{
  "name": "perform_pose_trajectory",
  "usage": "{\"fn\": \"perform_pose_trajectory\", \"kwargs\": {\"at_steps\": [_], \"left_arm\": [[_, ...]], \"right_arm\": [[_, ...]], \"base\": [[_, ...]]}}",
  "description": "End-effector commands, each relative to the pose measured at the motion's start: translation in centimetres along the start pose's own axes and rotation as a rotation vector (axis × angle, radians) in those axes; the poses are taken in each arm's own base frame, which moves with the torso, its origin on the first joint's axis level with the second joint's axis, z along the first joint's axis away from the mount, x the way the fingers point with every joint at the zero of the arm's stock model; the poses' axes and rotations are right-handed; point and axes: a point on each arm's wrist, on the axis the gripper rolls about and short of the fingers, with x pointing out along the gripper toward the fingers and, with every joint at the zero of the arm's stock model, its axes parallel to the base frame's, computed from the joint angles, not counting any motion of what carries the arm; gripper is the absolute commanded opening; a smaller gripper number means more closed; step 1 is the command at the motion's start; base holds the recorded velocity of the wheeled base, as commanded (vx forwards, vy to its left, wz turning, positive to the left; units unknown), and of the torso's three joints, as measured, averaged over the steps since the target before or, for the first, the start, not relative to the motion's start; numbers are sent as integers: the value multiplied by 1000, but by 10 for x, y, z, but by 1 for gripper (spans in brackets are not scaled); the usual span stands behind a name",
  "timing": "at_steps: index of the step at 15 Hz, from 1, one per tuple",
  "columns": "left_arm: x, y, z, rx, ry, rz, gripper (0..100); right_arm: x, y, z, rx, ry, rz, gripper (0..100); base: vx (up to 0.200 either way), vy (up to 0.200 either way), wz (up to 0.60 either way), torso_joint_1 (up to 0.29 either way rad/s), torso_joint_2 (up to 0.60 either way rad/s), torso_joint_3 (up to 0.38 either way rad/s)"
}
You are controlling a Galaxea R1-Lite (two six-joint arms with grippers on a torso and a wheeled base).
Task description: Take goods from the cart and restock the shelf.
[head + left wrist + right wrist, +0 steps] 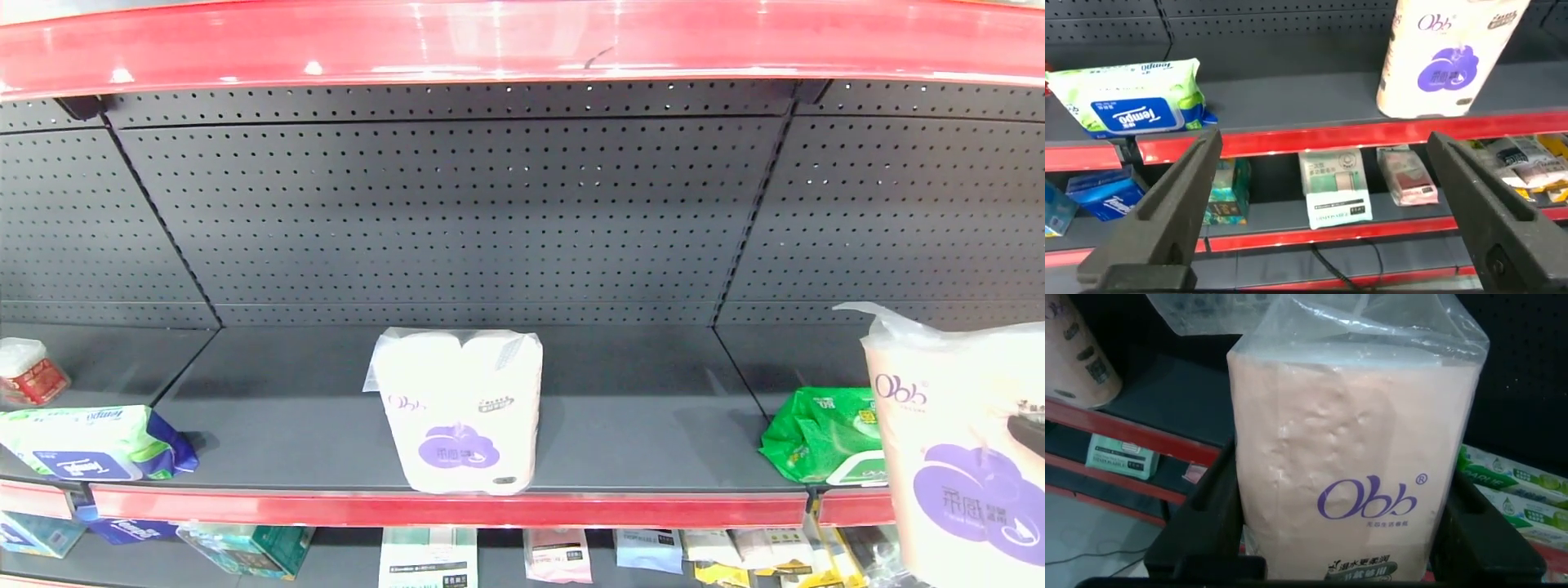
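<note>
— Where is the pack that is being restocked?
— The tall plastic-wrapped pack of white toilet rolls [963, 441], with its purple cloud label, is held upright in the right gripper [1339, 547]; it hangs in front of the right end of the dark grey metal shelf [620, 425] with the red front strip; the black fingers [1200, 514] press on the pack's two sides, pinching it between them.
— And the left gripper?
— The left gripper [1323, 220] sits low in front of the shelf; its fingers [1167, 212] are spread wide with nothing between them.
— What stands on the shelf?
— A second toilet-roll pack [457, 408] of the same kind stands upright at the middle, close to the front edge; a crumpled green plastic wipes packet [824, 433] lies well to its right, partly hidden behind the held pack; a blue-and-green wipes packet [90, 441] lies at the left end near the front, with a small red-and-white tub [28, 371] farther back.
— And below?
— Assorted small packets [563, 555] sit on the lower shelf [343, 563]; what they hold I cannot tell.
</note>
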Motion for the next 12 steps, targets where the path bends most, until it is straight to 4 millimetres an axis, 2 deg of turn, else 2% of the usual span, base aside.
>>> {"fn": "perform_pose_trajectory", "kwargs": {"at_steps": [1,3,7,9,12], "left_arm": [[0,0,0,0,4,0,100],[0,0,0,0,4,0,100],[-2,0,-3,2,-15,-1,100],[2,0,-9,-1,-16,-9,100],[19,1,-15,10,-119,-33,100]], "right_arm": [[1,0,0,0,3,2,0],[1,0,0,-1,2,5,0],[1,0,1,-1,0,9,0],[9,1,3,5,-8,89,0],[47,-1,10,5,-4,151,0]], "base": [[0,0,600,-2,2,2],[0,0,600,15,5,-9],[0,0,0,0,0,0],[0,0,0,0,0,0],[0,0,0,0,0,0]]}}
